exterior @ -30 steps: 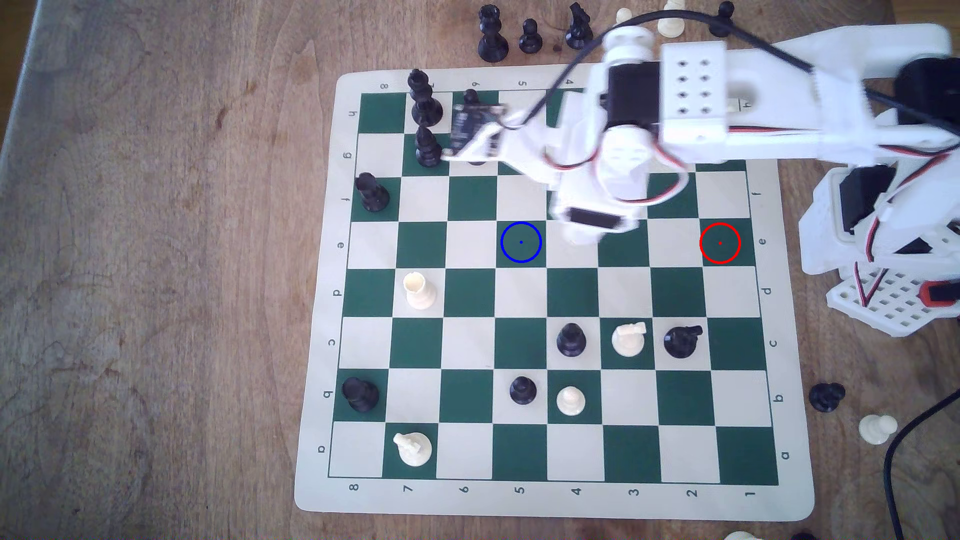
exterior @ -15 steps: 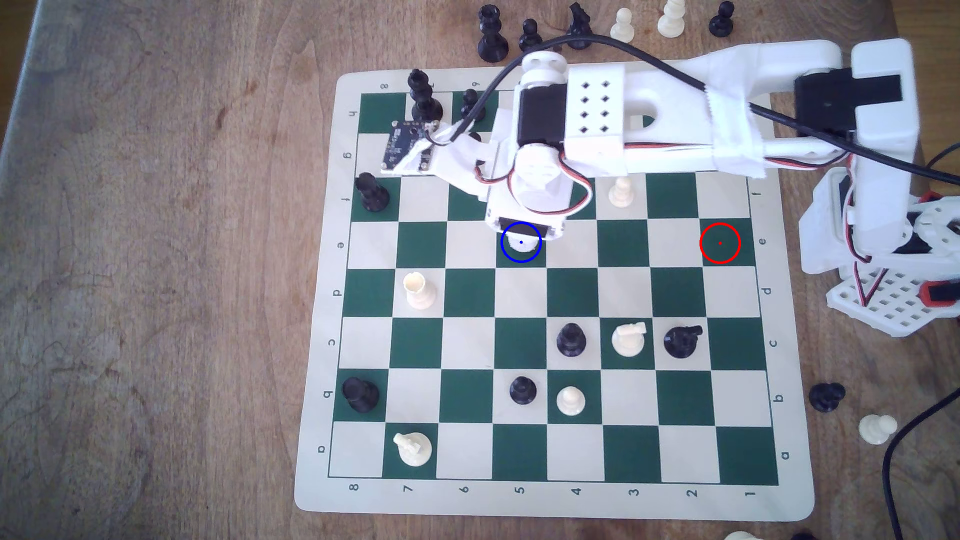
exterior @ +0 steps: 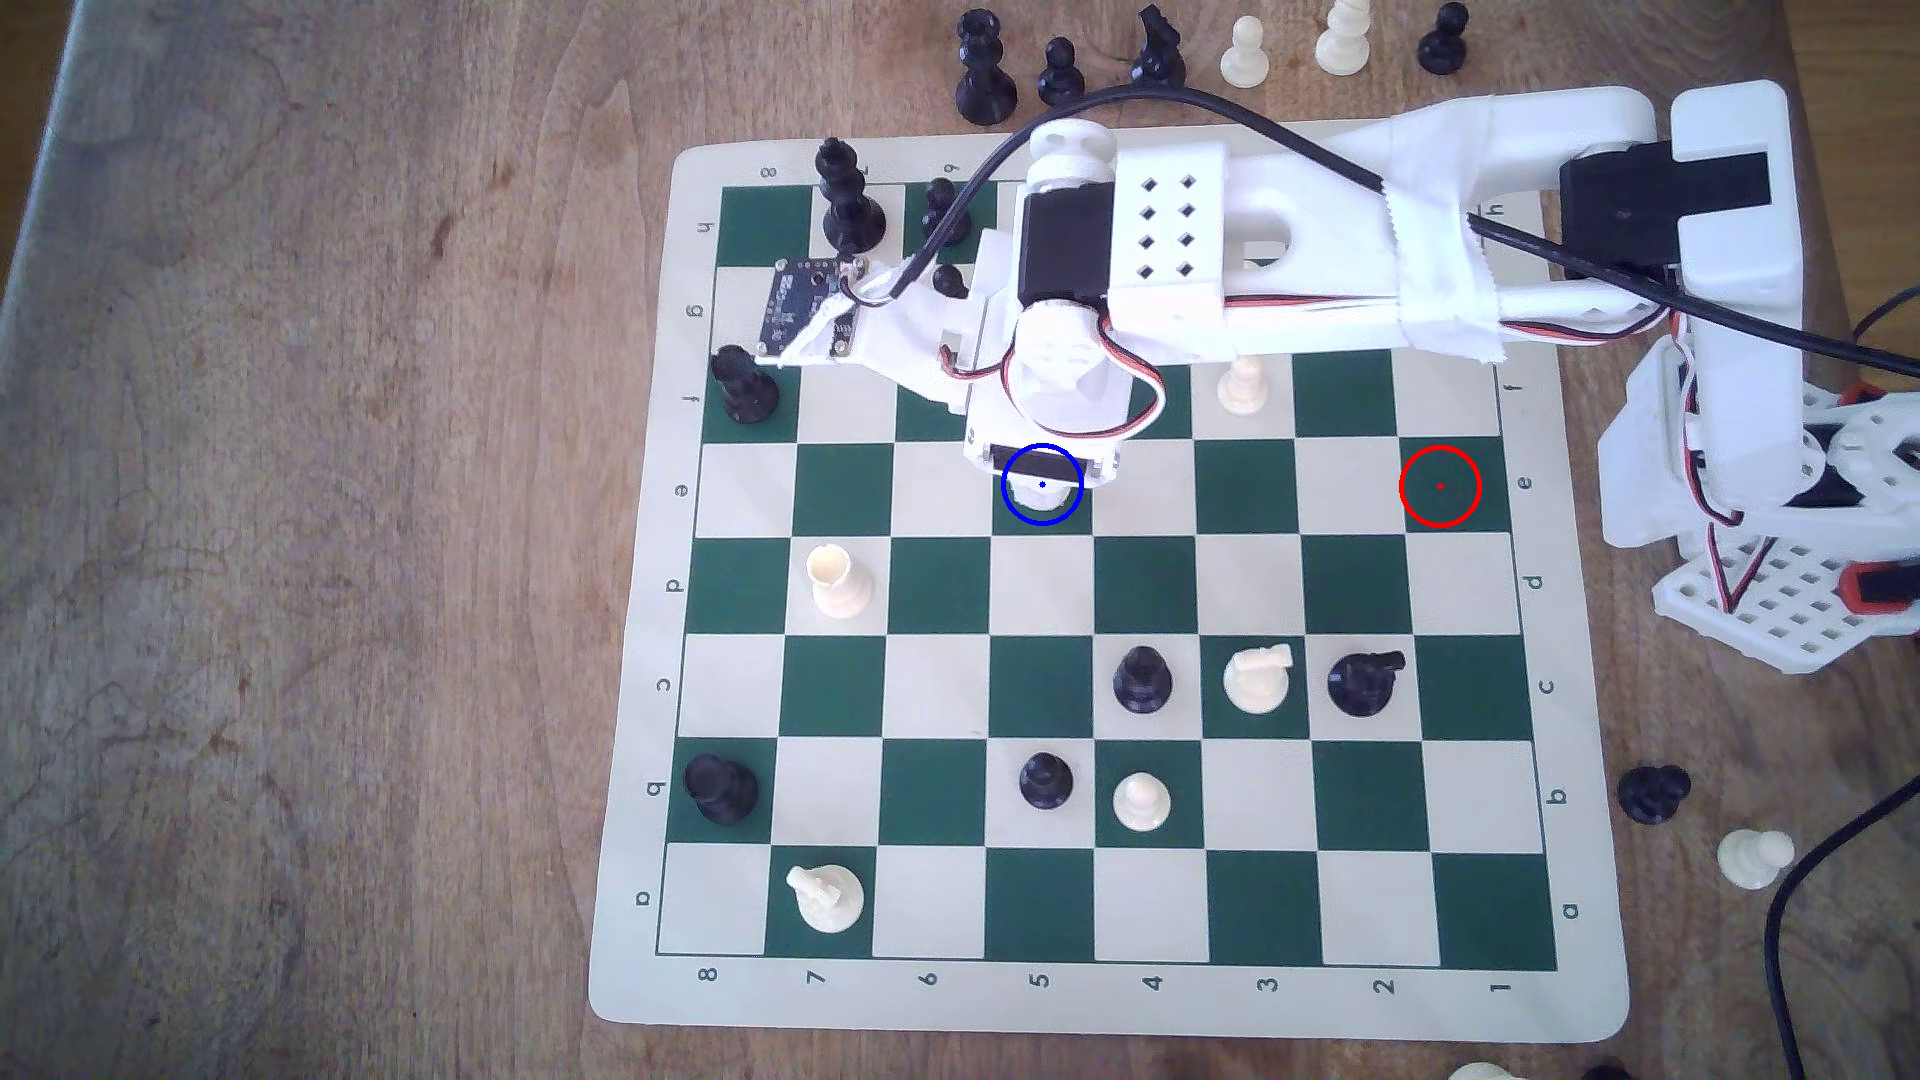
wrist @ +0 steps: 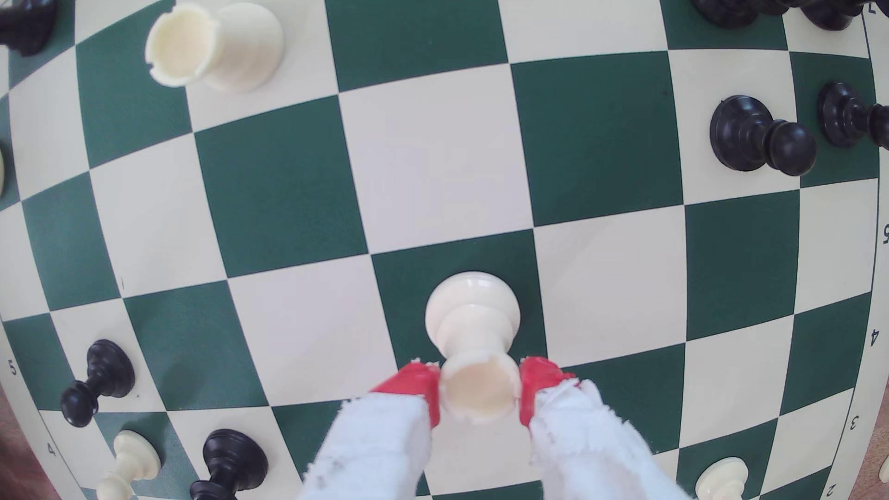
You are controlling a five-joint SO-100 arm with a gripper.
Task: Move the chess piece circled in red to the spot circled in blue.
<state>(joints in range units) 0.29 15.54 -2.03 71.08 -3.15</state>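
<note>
In the exterior view, a second cream rook stands on a pale square at the left of the board. Right of it, the blue-ringed spot holds the cream rook, its base on that dark green square. The gripper has its 2 red fingertips pressed against the rook's notched top, 1 on each side. Far to the exterior view's right, the red ring circles a bare green square.
</note>
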